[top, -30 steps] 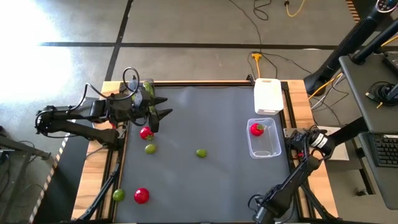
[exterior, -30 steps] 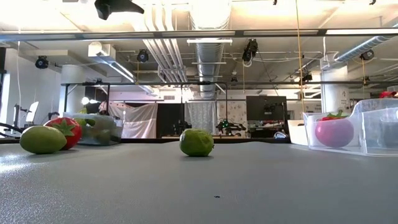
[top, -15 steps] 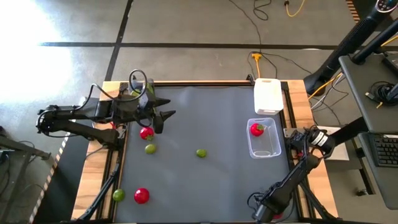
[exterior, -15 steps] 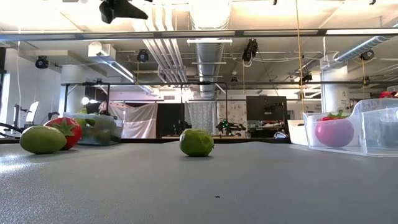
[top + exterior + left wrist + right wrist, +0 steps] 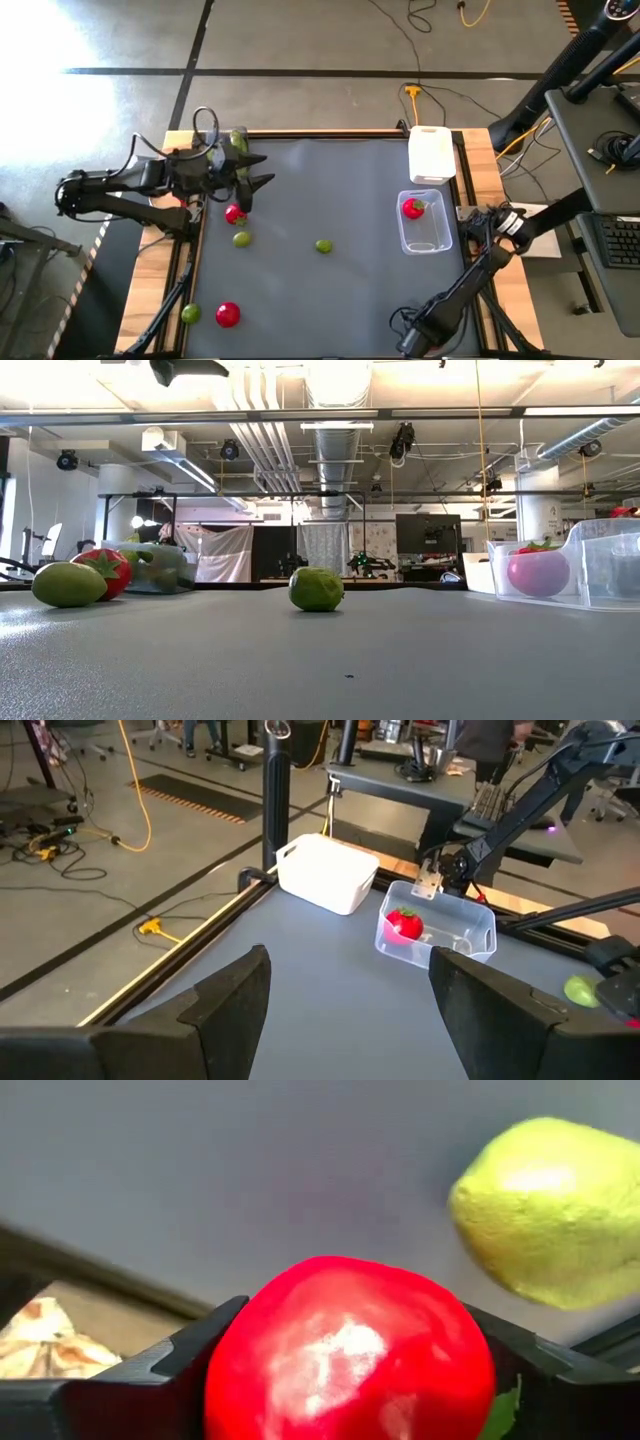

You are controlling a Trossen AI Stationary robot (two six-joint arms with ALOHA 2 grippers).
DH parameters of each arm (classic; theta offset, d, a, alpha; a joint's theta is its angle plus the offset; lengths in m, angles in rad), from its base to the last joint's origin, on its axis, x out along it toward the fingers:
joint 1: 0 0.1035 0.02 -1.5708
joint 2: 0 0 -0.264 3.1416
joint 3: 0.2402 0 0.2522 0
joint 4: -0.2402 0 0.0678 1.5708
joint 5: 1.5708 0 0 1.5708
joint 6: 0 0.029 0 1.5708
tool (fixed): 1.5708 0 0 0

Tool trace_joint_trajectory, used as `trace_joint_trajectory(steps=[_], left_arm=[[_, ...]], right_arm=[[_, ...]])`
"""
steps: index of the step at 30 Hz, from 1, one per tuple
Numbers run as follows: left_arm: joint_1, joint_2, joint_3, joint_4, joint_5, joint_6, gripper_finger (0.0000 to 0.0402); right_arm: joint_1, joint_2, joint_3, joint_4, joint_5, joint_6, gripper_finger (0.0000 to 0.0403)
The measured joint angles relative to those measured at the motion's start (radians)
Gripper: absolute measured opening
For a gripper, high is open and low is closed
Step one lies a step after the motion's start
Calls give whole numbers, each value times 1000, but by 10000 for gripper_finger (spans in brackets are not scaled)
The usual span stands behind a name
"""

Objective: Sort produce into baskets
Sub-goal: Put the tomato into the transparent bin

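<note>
My left gripper (image 5: 258,182) hangs open and empty above the table's far left, over a red tomato (image 5: 235,213) and a lime (image 5: 241,239); its spread fingers show in its wrist view (image 5: 350,1010). My right gripper (image 5: 350,1370) has a red tomato (image 5: 350,1350) between its fingers, with a lime (image 5: 550,1210) close by on the grey table top. In the high view the right arm (image 5: 470,280) is folded along the table's right side and its fingers are near the bottom edge. Another lime (image 5: 323,245) lies mid-table. A tomato (image 5: 228,314) and a lime (image 5: 190,314) lie near left. My right gripper has the red tomato between its two fingers, one finger (image 5: 170,1370) against each of the tomato's sides (image 5: 235,1380). The tomato fills the gap. I cannot tell whether it rests on the table or is lifted.
A white bin (image 5: 432,153) stands far right. A clear bin (image 5: 428,235) in front of it holds a tomato (image 5: 412,208). A bin with green cucumbers (image 5: 155,567) stands far left, mostly covered by the left arm in the high view.
My left gripper has swayed a little toward the table's right edge and back, staying open and high above the table. The produce on the table has kept still.
</note>
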Motion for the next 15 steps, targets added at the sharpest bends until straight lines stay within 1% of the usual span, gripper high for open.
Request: trace_joint_trajectory(steps=[5, 7, 8, 10, 11, 13, 14, 15], left_arm=[[0, -35, 0, -24, 0, 3, 256], [0, -47, 0, -27, 0, 3, 256], [0, -51, 0, -27, 0, 3, 256], [0, -59, 0, -27, 0, 3, 256], [0, -61, 0, -27, 1, 3, 256], [0, -66, 0, -27, 1, 3, 256], [-1, -67, 0, -26, 4, 1, 256], [-1, -69, 0, -25, 16, -2, 256]], right_arm=[[-76, -15, 113, -119, 15, -105, 289], [-117, -31, 180, -222, 31, -161, 292], [-138, -37, 222, -289, 58, -193, 292], [-181, -51, 311, -453, 147, -275, 290], [-204, -56, 356, -550, 213, -317, 288], [-245, -75, 423, -725, 392, -356, 287], [-267, -94, 432, -737, 495, -374, 288], [-293, -131, 416, -706, 580, -405, 288]])
